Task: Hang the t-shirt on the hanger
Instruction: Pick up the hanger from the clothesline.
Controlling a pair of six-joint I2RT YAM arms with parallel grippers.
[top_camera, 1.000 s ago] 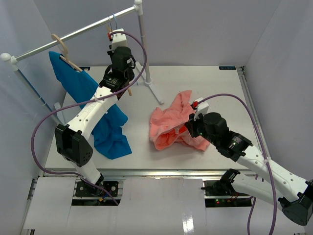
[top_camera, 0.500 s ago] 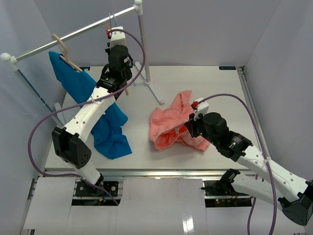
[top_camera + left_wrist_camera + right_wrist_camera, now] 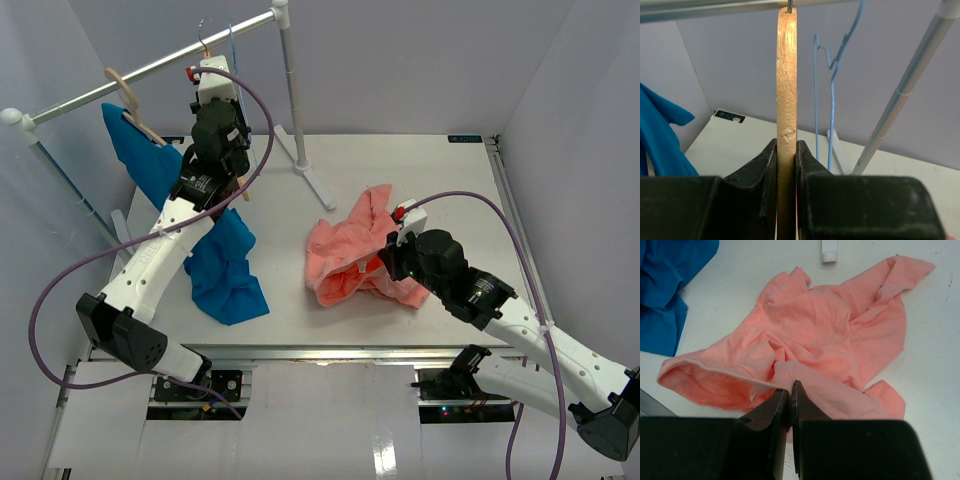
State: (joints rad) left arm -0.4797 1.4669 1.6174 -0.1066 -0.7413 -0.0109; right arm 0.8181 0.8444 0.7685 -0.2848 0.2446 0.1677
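Observation:
The salmon-pink t-shirt (image 3: pixel 348 250) lies crumpled on the table's middle. My right gripper (image 3: pixel 386 262) is shut on its near hem, which is lifted a little; in the right wrist view the fabric (image 3: pixel 825 325) is pinched between the closed fingers of that gripper (image 3: pixel 789 387). My left gripper (image 3: pixel 214 150) is raised at the rack and shut on the light wooden hanger (image 3: pixel 787 75), which stands edge-on between the fingers of that gripper (image 3: pixel 787 150). Its thin metal hook (image 3: pixel 203 32) reaches up to the rail (image 3: pixel 150 68).
A tan hanger (image 3: pixel 125 90) on the rail carries a bright blue shirt (image 3: pixel 215 260) draping onto the table. A pale-blue wire hanger (image 3: pixel 832 100) hangs just right of the wooden one. The rack's post (image 3: pixel 293 90) and foot stand behind the t-shirt.
My left arm has moved left and up along the rail with the wooden hanger in its grip. The right arm and the t-shirt have not moved.

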